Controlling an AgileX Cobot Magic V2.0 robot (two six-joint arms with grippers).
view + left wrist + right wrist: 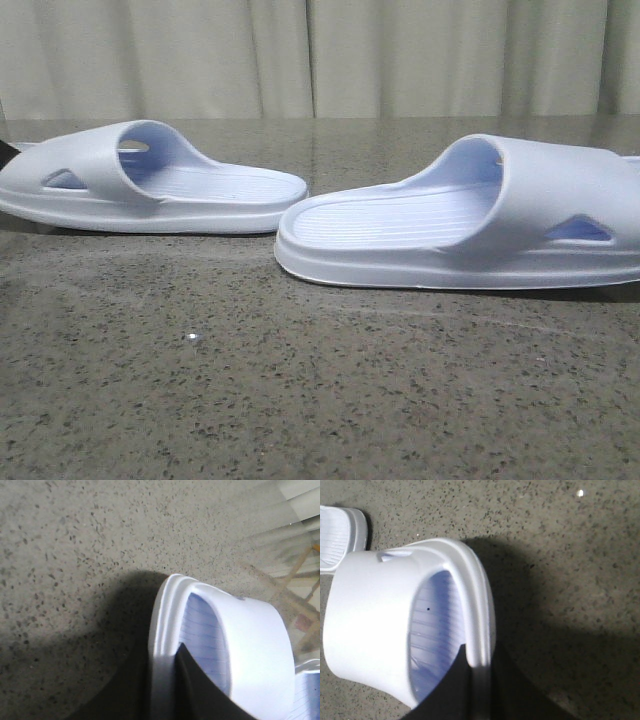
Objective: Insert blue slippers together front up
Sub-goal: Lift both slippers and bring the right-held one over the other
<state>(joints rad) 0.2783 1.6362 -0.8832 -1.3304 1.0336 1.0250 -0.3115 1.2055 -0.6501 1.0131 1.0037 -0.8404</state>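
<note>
Two pale blue slippers lie sole-down on the speckled table, heels facing each other and almost touching. The left slipper [100,165] has its strap at the far left; the right slipper [560,190] has its strap at the right edge. My left gripper [161,652] is shut on the toe rim of the left slipper [260,645], one finger under the strap and one outside the sole. My right gripper [481,652] is shut the same way on the toe rim of the right slipper [370,615]. Only a dark sliver of the left gripper [5,155] shows in the front view.
The grey speckled stone table [300,380] runs from the slippers to the front edge of the view. A pale curtain [320,55] hangs behind the table. The other slipper's heel [340,535] shows in the right wrist view.
</note>
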